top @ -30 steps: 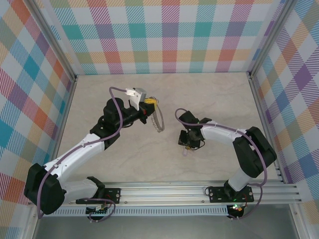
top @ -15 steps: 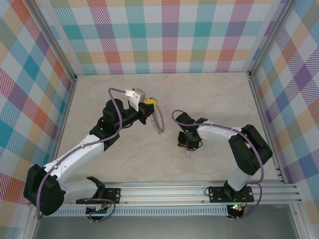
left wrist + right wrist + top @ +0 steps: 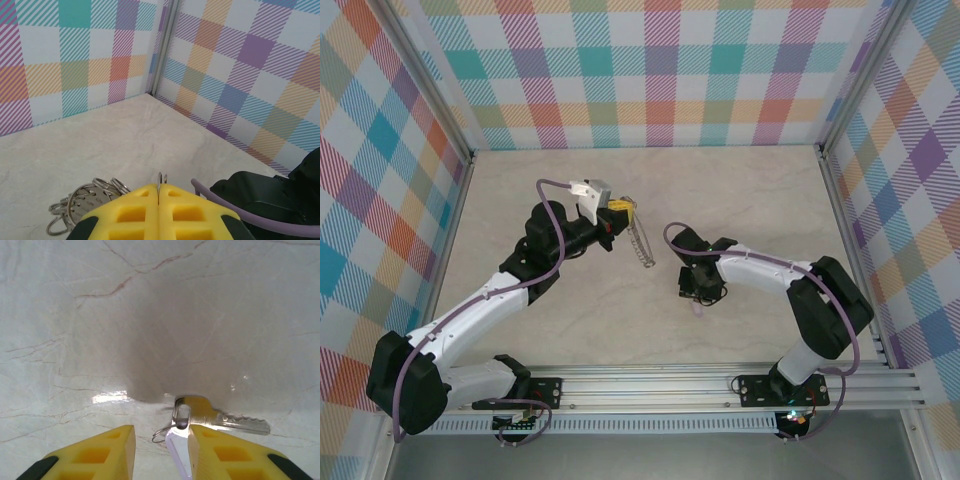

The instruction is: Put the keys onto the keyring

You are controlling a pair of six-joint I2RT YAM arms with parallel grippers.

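Note:
In the top view my left gripper (image 3: 620, 207) holds the keyring (image 3: 641, 244), a thin grey ring with small wire loops that hangs edge-on below it. The left wrist view has the gripper (image 3: 160, 189) shut on the ring's wire, with the keyring loops (image 3: 82, 201) bunched at lower left. The key (image 3: 222, 419) lies flat on the table, silver blade pointing right, its lilac part (image 3: 178, 452) and a small wire ring (image 3: 161, 434) toward me. My right gripper (image 3: 162, 440) stands open low over it, the lilac part against the right finger (image 3: 225, 452). From above, the key (image 3: 697, 309) lies just below the right gripper (image 3: 694, 290).
The table (image 3: 740, 200) is pale marble, enclosed by checked walls (image 3: 650, 80) on three sides. A metal rail (image 3: 650, 385) runs along the near edge by the arm bases. The right arm (image 3: 270, 192) shows dark at the left wrist view's lower right.
The keyring in my left gripper has turned from a wide curve to nearly edge-on. My right gripper has shifted slightly left and closer to the key.

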